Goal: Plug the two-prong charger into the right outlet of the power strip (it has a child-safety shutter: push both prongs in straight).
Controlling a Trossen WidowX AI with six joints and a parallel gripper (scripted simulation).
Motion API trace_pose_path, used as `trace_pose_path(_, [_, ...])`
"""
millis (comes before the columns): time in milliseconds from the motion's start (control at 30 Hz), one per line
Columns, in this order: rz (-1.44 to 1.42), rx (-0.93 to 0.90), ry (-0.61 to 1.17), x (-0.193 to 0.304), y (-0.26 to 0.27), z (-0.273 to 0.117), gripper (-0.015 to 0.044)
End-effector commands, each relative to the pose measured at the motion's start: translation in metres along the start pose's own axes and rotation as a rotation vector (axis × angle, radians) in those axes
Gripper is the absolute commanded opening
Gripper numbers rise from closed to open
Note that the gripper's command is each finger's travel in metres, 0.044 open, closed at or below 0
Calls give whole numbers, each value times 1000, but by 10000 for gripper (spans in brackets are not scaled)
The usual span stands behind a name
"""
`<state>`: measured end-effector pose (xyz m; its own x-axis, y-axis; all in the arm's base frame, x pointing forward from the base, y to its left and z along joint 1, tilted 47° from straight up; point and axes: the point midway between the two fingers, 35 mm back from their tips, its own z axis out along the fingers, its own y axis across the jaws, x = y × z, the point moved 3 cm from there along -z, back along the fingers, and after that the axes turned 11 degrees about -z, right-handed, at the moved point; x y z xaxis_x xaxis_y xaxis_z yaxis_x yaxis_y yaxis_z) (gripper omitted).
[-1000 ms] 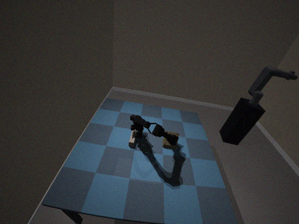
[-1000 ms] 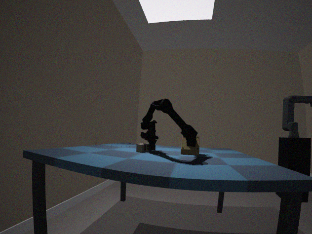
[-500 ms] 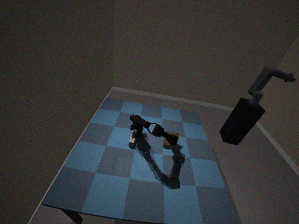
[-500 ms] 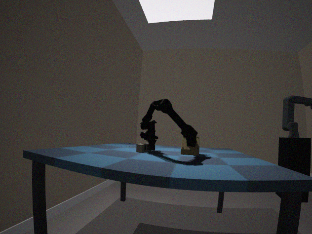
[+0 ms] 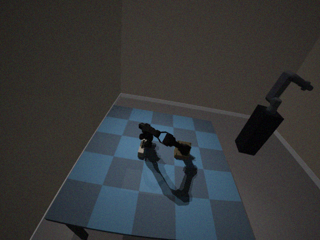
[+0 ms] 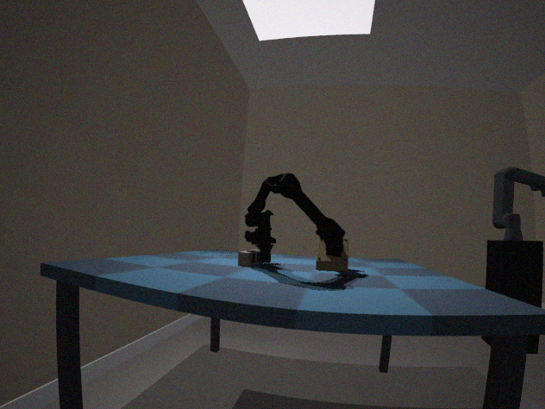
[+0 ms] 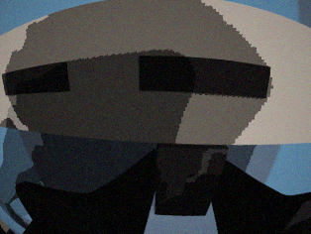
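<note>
At the bottom centre of the wrist view, the claw (image 5: 147, 145) (image 6: 265, 257) (image 7: 182, 157) is closed on the two-prong charger (image 7: 181, 190), a dark block between its black fingers. The charger's top edge meets the lower edge of the power strip (image 5: 141, 153) (image 6: 245, 259) (image 7: 279, 116) in that picture; its prongs cannot be made out, so whether they are in an outlet cannot be told. The pale strip spans the upper half of the frame, with two dark slots, one at left and one right of centre, and a broad shadow over its face.

From the claw, left of centre in the top view, the black arm (image 5: 169, 140) (image 6: 308, 205) reaches right to a tan base block (image 5: 178, 155) (image 6: 324, 264). Both strip and block stand on the blue-and-grey checkered worktop (image 5: 113, 204) (image 6: 352, 301). Off its edge, toward the right of the frame, a grey arm (image 5: 277, 86) (image 6: 503, 202) stands on a black pedestal (image 5: 255, 132) (image 6: 514, 273).
</note>
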<state>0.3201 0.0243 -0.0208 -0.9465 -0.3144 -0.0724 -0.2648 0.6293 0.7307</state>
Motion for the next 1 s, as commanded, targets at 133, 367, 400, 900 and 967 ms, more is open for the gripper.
trace_pose_path(133, [-10,6,-14,-8,-1,-2,0])
trace_pose_path(367, [-11,6,-14,-11,-2,-2,0])
trace_pose_path(400, [-11,6,-14,-11,-2,-2,0])
trace_pose_path(900, [-11,6,-14,-17,-3,-2,0])
trace_pose_path(967, [-11,6,-14,-17,-3,-2,0])
